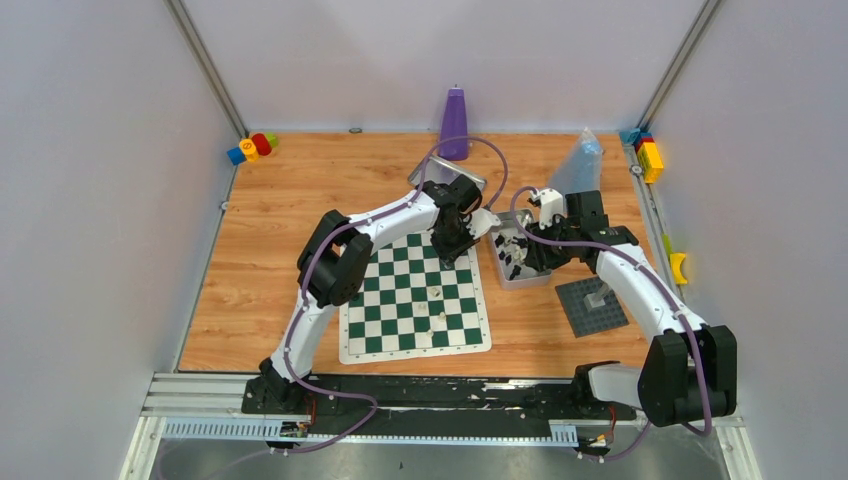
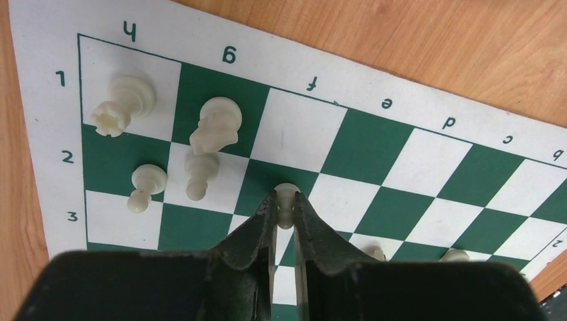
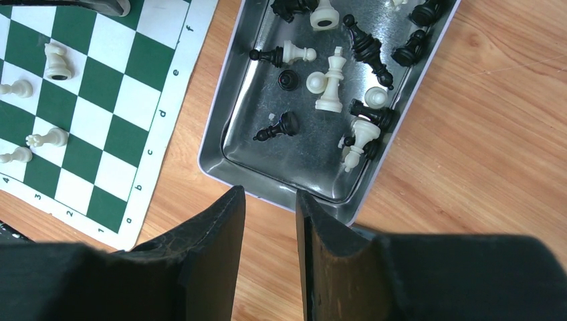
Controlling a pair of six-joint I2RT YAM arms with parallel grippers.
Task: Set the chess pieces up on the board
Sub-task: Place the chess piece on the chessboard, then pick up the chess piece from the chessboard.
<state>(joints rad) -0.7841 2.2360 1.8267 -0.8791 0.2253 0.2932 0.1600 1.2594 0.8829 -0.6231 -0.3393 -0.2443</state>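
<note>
Nearest the arm bases, the board [image 1: 415, 296] lies flat on the wooden table [image 1: 280, 220], with a few cream chess pieces [image 1: 437, 291] standing on its squares. To its right, well apart, sits a dark grey studded baseplate [image 1: 591, 305]. Farther in, the left gripper [image 2: 286, 199] is down over the far right part of the board, its fingers pinched on the neck of a cream pawn [image 2: 288, 192] that stands upright on the f file; cannot tell whether its base touches the mat. Just beyond it stand two more pawns, a knight [image 2: 215, 125] on g1 and a rook [image 2: 124, 103] on h1. Right of the board's far half, across a strip of bare wood, a silver tray [image 3: 227, 144] holds more black and cream chess pieces, most lying on their sides. The right gripper [image 3: 270, 200] hovers just off one short end of the tray, fingers spread, nothing between them. At the far edge: a purple bottle [image 1: 454, 123], a clear plastic bag [image 1: 578, 160], and coloured blocks [image 1: 251, 147] in the far left corner.
</note>
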